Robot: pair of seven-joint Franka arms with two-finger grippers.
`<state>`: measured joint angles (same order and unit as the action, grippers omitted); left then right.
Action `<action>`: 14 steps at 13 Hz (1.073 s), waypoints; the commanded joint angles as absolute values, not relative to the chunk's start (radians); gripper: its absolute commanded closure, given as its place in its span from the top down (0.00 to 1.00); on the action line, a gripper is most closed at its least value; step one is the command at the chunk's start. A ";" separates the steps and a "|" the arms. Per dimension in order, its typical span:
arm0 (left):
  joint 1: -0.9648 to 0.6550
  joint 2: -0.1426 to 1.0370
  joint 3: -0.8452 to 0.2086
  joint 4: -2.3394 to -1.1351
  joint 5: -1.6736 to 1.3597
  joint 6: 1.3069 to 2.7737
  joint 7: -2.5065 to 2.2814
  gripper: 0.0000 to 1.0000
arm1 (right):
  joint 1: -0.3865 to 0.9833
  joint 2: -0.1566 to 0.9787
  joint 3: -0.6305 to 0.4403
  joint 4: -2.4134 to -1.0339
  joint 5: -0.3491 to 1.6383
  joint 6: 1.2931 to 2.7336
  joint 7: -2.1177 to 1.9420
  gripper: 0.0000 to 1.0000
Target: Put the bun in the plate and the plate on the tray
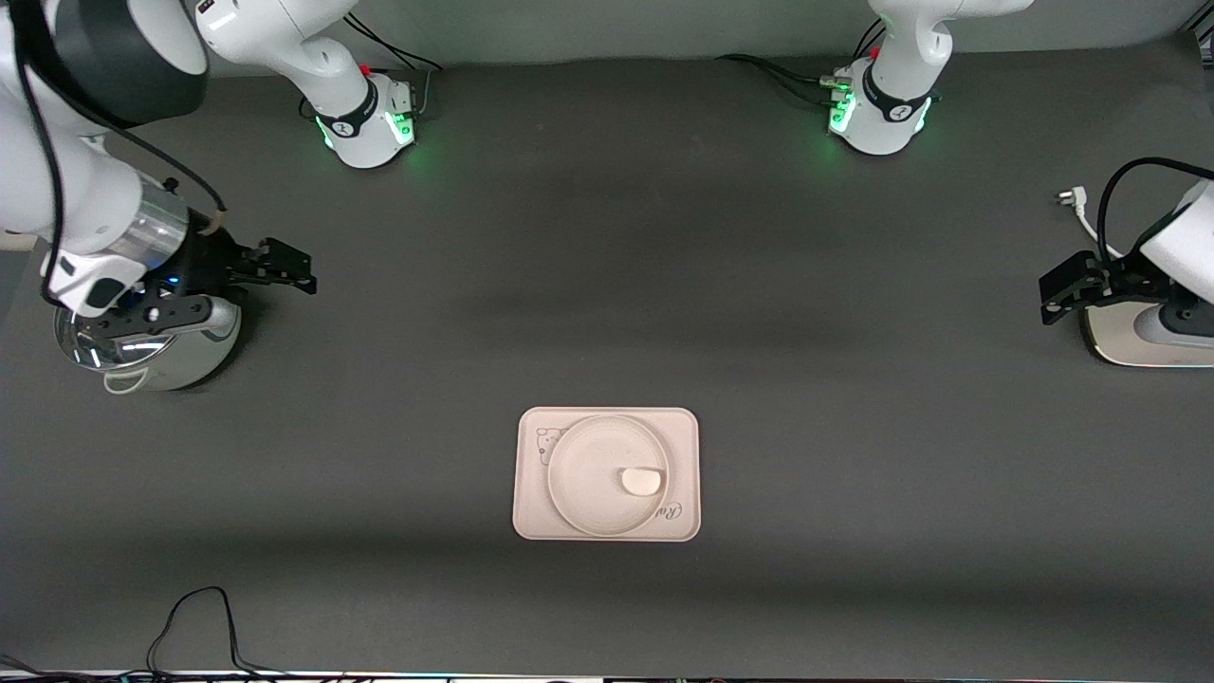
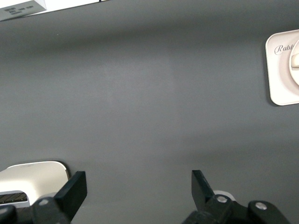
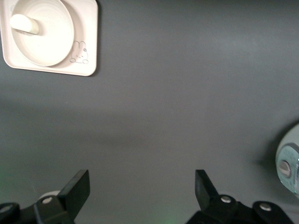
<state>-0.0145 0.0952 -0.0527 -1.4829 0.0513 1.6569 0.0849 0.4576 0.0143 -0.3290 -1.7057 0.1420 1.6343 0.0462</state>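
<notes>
Dark grey counter [image 1: 607, 285] carries the cream rectangular tray [image 1: 531, 512], near the front camera. On it sits the round cream plate [image 1: 588, 484], covering part of the tray's drawing and script. The small off-white bun [image 1: 641, 481] lies in the plate. Left claw [image 2: 138, 186] and right claw [image 3: 142, 189] wait released at the counter's ends, each over bare counter.

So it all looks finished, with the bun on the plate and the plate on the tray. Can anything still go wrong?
Little, probably. The bun sits off-centre, close to the rim of the plate on the left arm's side, so a bump could roll it off. The plate nearly fills the tray, leaving scant margin if nudged. Both the left gripper and the right gripper wait open at the table's ends, well away, so contact seems unlikely.
</notes>
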 commanded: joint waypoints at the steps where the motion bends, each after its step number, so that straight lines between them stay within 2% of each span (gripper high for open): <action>1: -0.017 0.086 -0.051 -1.453 0.054 1.641 0.092 1.00 | 0.153 -0.049 -0.042 -1.730 0.118 1.605 -0.027 1.00; 2: -0.018 0.086 -0.051 -1.442 0.052 1.622 0.094 1.00 | 0.102 -0.064 0.004 -1.732 0.103 1.602 -0.052 1.00; 4: -0.020 0.084 -0.054 -1.439 0.049 1.574 0.094 1.00 | 0.068 -0.080 0.014 -1.732 0.098 1.574 -0.054 1.00; 8: -0.017 0.083 -0.052 -1.431 0.048 1.565 0.095 1.00 | -0.014 -0.107 0.103 -1.747 0.098 1.562 -0.034 1.00; 14: -0.009 0.086 -0.025 -1.420 -0.032 1.480 0.071 1.00 | -0.006 -0.124 0.057 -1.755 0.058 1.543 -0.048 1.00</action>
